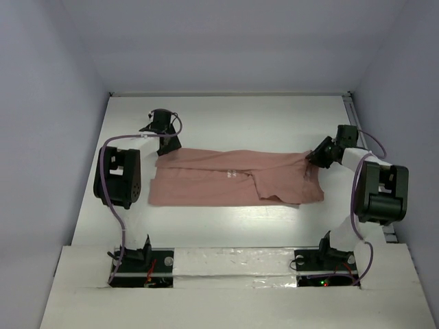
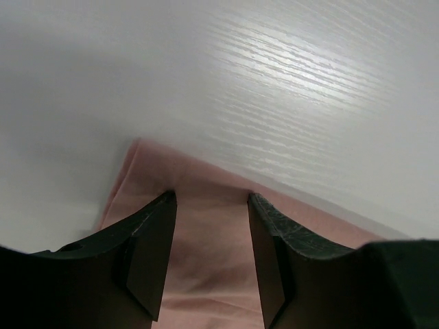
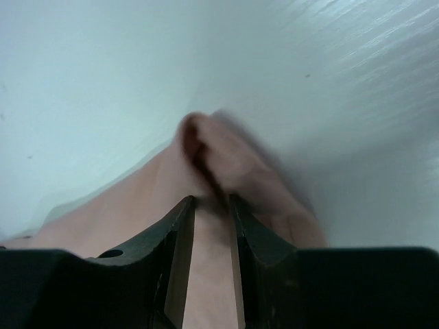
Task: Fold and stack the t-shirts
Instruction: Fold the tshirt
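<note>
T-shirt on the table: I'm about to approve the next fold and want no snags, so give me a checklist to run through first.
1. T-shirt lies wholly on the table, as one long band: ok.
2. Left tool open, over the shirt's far left corner, nothing clamped: ok.
3. Right tool free of the cloth: cannot tell; the wrist view is blurred and cloth bunches at its tips.
4. Right end of the shirt smooth: not ok; a flap overlaps there and the edge is rumpled.
5. Both arms clear of each other: ok; they stand at opposite ends.
</note>
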You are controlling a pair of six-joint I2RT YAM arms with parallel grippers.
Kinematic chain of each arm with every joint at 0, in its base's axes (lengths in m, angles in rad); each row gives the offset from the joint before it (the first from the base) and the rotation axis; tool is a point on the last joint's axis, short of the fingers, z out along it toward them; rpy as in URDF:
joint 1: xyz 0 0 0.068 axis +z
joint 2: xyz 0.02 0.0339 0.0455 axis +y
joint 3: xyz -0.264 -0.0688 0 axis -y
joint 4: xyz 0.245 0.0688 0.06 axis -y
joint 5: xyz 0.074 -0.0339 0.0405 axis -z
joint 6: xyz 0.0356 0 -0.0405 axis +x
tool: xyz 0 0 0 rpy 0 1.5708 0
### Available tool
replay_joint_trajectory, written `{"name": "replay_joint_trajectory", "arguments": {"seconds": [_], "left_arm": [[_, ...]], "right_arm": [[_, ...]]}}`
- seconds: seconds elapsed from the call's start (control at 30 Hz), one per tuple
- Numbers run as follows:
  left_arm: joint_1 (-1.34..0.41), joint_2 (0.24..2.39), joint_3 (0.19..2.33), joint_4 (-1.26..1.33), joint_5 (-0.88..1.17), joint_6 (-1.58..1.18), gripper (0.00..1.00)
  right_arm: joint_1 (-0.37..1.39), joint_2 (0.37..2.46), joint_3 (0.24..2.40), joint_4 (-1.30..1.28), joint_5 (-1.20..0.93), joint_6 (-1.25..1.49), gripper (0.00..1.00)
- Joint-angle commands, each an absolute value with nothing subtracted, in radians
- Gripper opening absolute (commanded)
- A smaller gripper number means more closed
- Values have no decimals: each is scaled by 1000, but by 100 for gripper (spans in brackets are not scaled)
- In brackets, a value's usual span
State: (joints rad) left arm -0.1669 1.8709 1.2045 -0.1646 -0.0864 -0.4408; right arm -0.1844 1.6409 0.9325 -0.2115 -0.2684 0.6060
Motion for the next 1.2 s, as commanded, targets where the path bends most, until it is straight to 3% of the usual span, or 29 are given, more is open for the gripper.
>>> {"name": "replay_joint_trajectory", "arguments": {"seconds": [0.0,0.3,0.37,0.5,1.03,1.13,1.17], "left_arm": [[-143,1899,1258,-170,-74,-429,44],[-103,1940,1247,-179,-46,-448,43],[-92,1948,1243,-181,-38,-456,43],[-67,1945,1209,-172,-28,-474,43],[-31,1884,1127,-124,-5,-535,43],[-31,1872,1126,-123,28,-543,43],[-31,1867,1127,-123,31,-543,43]], "right_arm": [[-212,1702,974,-83,-336,638,33],[-222,1761,1002,-44,-334,663,31],[-222,1749,993,-31,-334,667,14],[-222,1746,1006,-48,-319,643,0],[-285,1831,1126,-109,-353,629,2],[-285,1830,1141,-132,-353,620,14],[-285,1813,1141,-140,-351,617,27]]}}
